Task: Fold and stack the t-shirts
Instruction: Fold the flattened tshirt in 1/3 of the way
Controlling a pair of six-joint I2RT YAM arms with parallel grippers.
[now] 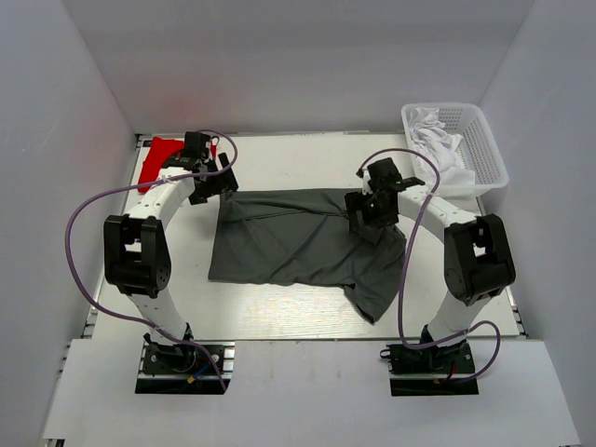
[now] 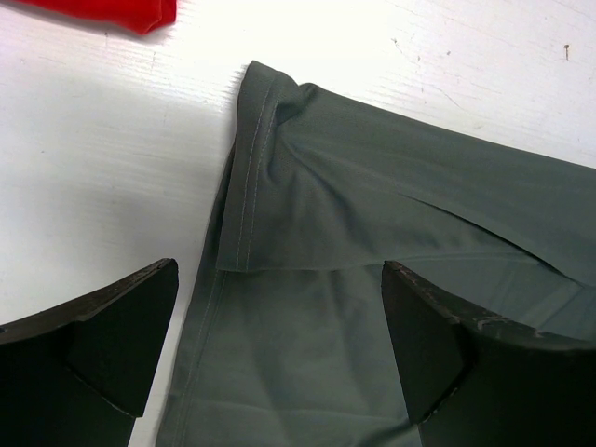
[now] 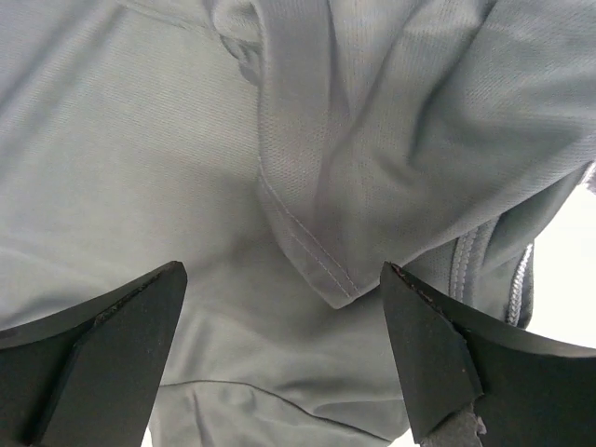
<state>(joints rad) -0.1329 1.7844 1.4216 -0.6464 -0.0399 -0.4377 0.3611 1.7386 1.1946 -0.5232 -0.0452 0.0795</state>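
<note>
A dark grey t-shirt [image 1: 289, 244] lies spread on the white desk [image 1: 279, 321] between the arms, its far edge folded over and a sleeve trailing toward the near right. The left fingers [image 2: 116, 326] hang wide apart over its far-left corner, holding nothing. The right fingers [image 3: 438, 354] gape over its right side, also empty. A red garment [image 1: 158, 154] lies far left, and a white basket [image 1: 489, 149] of white cloth [image 1: 438, 140] stands far right.

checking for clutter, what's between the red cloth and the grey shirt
Just bare white table between the red cloth and grey shirt, seen in the left wrist view.
</note>
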